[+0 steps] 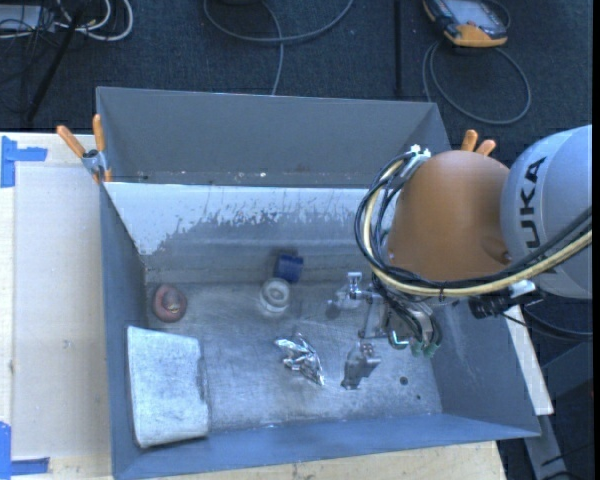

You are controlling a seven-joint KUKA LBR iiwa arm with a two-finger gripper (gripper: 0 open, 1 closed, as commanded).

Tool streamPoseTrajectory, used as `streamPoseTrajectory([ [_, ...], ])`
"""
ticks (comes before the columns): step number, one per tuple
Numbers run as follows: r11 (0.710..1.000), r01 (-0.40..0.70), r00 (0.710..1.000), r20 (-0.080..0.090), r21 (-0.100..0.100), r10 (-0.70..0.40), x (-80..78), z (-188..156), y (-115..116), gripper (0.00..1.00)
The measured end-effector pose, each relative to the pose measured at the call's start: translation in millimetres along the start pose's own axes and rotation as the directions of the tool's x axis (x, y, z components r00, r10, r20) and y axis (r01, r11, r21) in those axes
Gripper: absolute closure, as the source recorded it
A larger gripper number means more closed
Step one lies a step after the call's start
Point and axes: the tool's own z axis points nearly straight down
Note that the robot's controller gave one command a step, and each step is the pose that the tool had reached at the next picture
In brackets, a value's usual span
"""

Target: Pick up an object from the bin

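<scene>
My gripper (pixel 356 330) hangs low over the right half of the bin floor, under the orange wrist cover. Its two metal fingers stand apart, one fingertip (pixel 351 290) farther back and one nearer the front, with bare floor between them, so it is open. A small crumpled piece of silver foil (pixel 300 357) lies just left of the nearer finger, apart from it. Farther back and left sit a clear round cap (pixel 274 296) and a small blue block (pixel 288 266) close to the back wall.
A grey-white folded cloth or sponge (pixel 166 384) lies in the front left corner. A pinkish round lid (pixel 167 303) rests behind it by the left wall. The arm and its cables cover the bin's right side.
</scene>
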Motion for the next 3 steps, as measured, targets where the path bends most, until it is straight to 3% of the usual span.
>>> streamPoseTrajectory([
  [1, 0.958, -0.286, 0.958, 0.002, -0.001, 0.286, -15.6, 116.2, 6.3, 0.0],
  [2, 0.958, -0.287, 0.958, 0.007, -0.002, 0.287, -17.0, 113.1, 6.1, 1.0],
  [3, 0.991, -0.131, 0.991, 0.018, -0.003, 0.131, -26.7, -68.3, 18.0, 1.0],
])
